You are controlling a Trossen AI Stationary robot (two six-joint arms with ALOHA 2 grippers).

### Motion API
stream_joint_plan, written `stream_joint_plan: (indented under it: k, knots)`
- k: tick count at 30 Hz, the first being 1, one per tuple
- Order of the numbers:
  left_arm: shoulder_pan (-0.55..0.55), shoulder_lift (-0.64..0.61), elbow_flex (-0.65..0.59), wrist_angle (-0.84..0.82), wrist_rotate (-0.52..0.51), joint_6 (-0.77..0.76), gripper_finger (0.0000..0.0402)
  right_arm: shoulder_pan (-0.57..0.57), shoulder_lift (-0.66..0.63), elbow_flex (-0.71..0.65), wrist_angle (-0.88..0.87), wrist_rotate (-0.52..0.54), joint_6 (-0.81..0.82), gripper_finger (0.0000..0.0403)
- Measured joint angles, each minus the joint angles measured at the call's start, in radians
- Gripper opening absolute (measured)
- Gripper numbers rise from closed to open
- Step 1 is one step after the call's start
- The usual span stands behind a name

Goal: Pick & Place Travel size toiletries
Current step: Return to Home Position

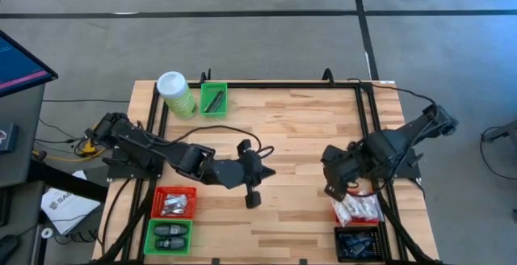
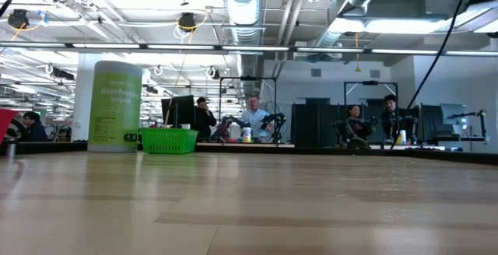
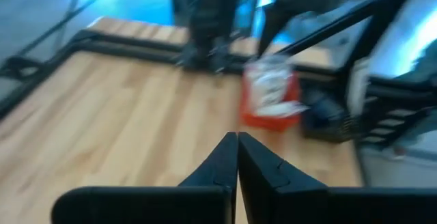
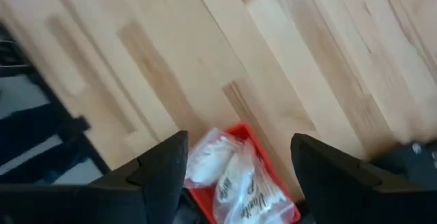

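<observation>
Right wrist view has my right gripper point(image 4: 239, 152) spread wide with nothing between the fingers. It hangs over the red bin point(image 4: 272, 176) near the table's point(image 4: 287, 60) right front corner, and white sachets point(image 4: 229, 173) fill that bin. Left wrist view has my left gripper point(image 3: 237, 142) pressed shut and empty, above bare wood near the table's middle, toward the front edge.

I judge the sachets light, soft and crinkly, probably slick. They are best pinched across the middle, where the film bunches.

The high view shows the rest:
- dark packets point(image 1: 358, 245) in the black bin point(image 1: 337, 241) at the right front corner;
- silvery packets point(image 1: 174, 204) in the left red bin point(image 1: 155, 202);
- oval pieces point(image 1: 170, 234) in the front green bin point(image 1: 148, 237).

Low view shows neither gripper nor toiletries, just the canister point(image 2: 117, 107) and the back green bin point(image 2: 169, 140).
</observation>
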Motion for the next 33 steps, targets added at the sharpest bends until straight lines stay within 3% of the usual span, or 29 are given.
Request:
stream_joint_plan:
  k: [4, 9, 18, 26, 33]
  knots:
    - [-0.005, -0.010, 0.000, 0.090, 0.065, 0.003, 0.0003, -0.046, 0.000, 0.072, 0.025, 0.014, -0.070, 0.0249]
    - [-0.003, -0.035, 0.000, 0.158, 0.163, 0.038, 0.0003, -0.079, 0.000, 0.181, 0.117, 0.129, -0.201, 0.0249]
    - [0.067, -0.051, 0.000, 0.178, 0.486, 0.083, 0.0002, -0.147, 0.000, 0.297, 0.242, 0.198, -0.347, 0.0249]
    - [0.125, -0.052, 0.000, 0.259, 0.571, 0.160, 0.0001, -0.170, -0.007, 0.304, 0.347, 0.201, -0.449, 0.0249]
    - [0.196, -0.079, -0.073, 0.393, 0.663, 0.162, 0.0001, -0.145, -0.063, 0.304, 0.463, 0.377, -0.563, 0.0244]
